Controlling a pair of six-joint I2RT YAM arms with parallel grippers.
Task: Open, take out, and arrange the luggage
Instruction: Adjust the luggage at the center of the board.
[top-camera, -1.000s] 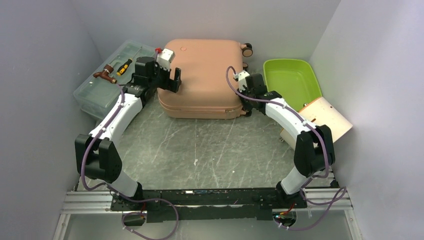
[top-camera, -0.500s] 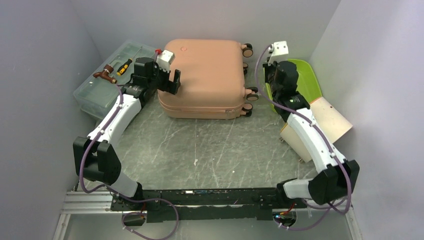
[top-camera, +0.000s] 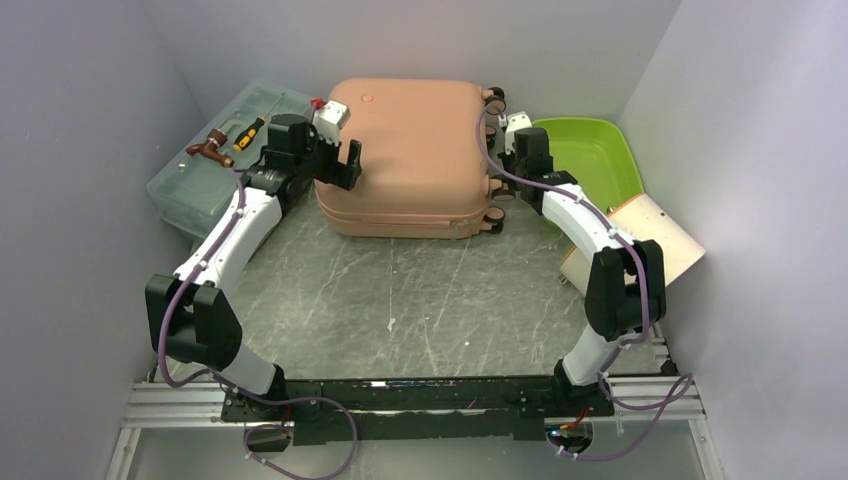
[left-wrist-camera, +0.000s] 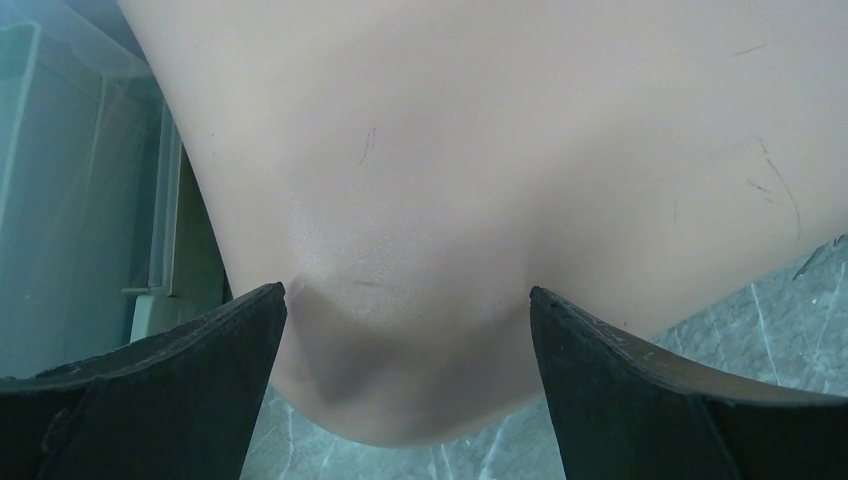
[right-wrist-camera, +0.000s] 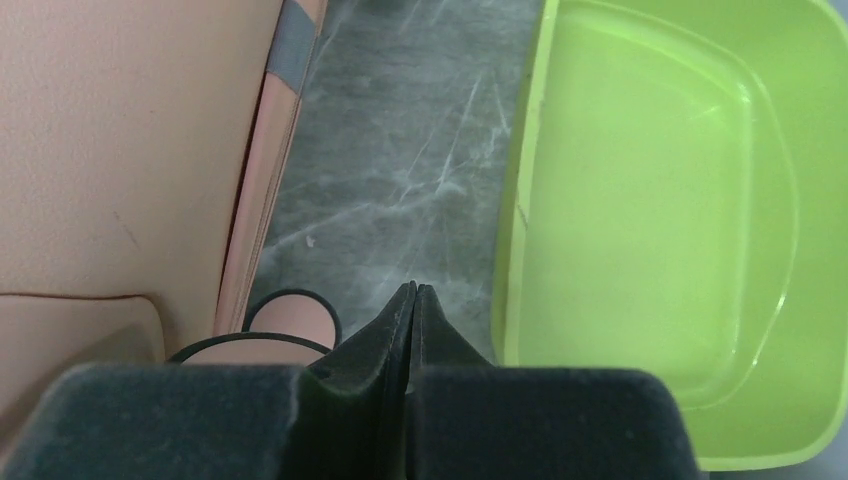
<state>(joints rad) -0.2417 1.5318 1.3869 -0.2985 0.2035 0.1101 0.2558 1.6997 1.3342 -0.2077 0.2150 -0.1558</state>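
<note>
The luggage (top-camera: 410, 150) lies flat and closed at the back of the table, wheels toward the right. My left gripper (top-camera: 340, 165) is open at its near left corner. In the left wrist view that rounded pink corner of the luggage (left-wrist-camera: 480, 150) sits between the spread fingers of the left gripper (left-wrist-camera: 405, 300), and neither finger clamps it. My right gripper (top-camera: 522, 165) is shut and empty, pointing down beside the luggage's right side. In the right wrist view the right gripper (right-wrist-camera: 414, 290) hangs over bare floor, with the luggage (right-wrist-camera: 120, 150) and two wheels (right-wrist-camera: 290, 320) to its left.
A lime green tray (top-camera: 585, 160) stands just right of the right gripper, also seen as the tray (right-wrist-camera: 650, 200). A translucent toolbox (top-camera: 215, 165) with a screwdriver (top-camera: 248, 133) on its lid sits at back left. A pale cardboard box (top-camera: 645, 235) leans at the right wall.
The right arm left the luggage's near right corner, swung up over the green tray, then came down between the luggage's wheel side and the tray. The left arm barely moved.
</note>
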